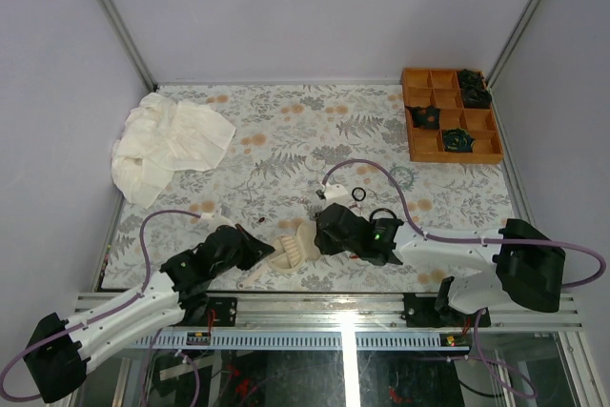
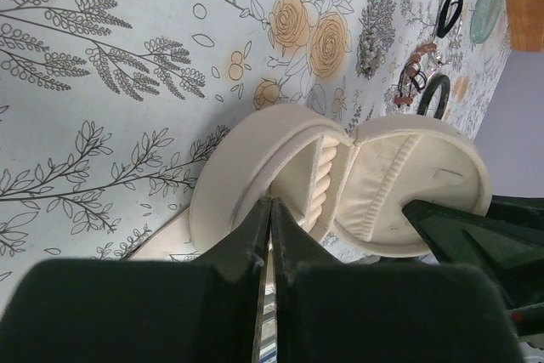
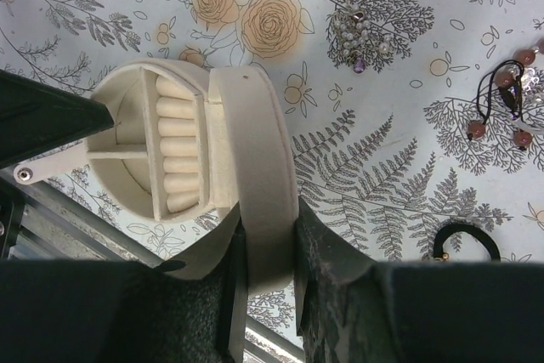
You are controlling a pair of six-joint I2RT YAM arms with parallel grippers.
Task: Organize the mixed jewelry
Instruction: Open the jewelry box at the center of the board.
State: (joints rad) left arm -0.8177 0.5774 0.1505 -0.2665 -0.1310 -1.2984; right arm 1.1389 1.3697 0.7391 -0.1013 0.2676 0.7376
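Note:
A cream round jewelry box (image 1: pixel 294 253) lies open on the floral mat near the front edge. My right gripper (image 3: pixel 269 235) is shut on its upright lid (image 3: pixel 263 167). The base (image 3: pixel 161 150) shows a row of ring rolls. My left gripper (image 2: pixel 270 206) is shut and empty, its tips against the base's rim (image 2: pixel 246 159). Loose jewelry lies beyond: a black ring (image 2: pixel 449 10), a pale-teal bracelet (image 2: pixel 489 6), reddish beads on a black cord (image 3: pixel 506 95), a pearly piece (image 3: pixel 361 19) and another black ring (image 3: pixel 459 240).
An orange compartment tray (image 1: pixel 450 116) with dark items stands at the back right. A crumpled cream cloth (image 1: pixel 167 140) lies at the back left. The metal front rail (image 1: pixel 343 307) runs just below the box.

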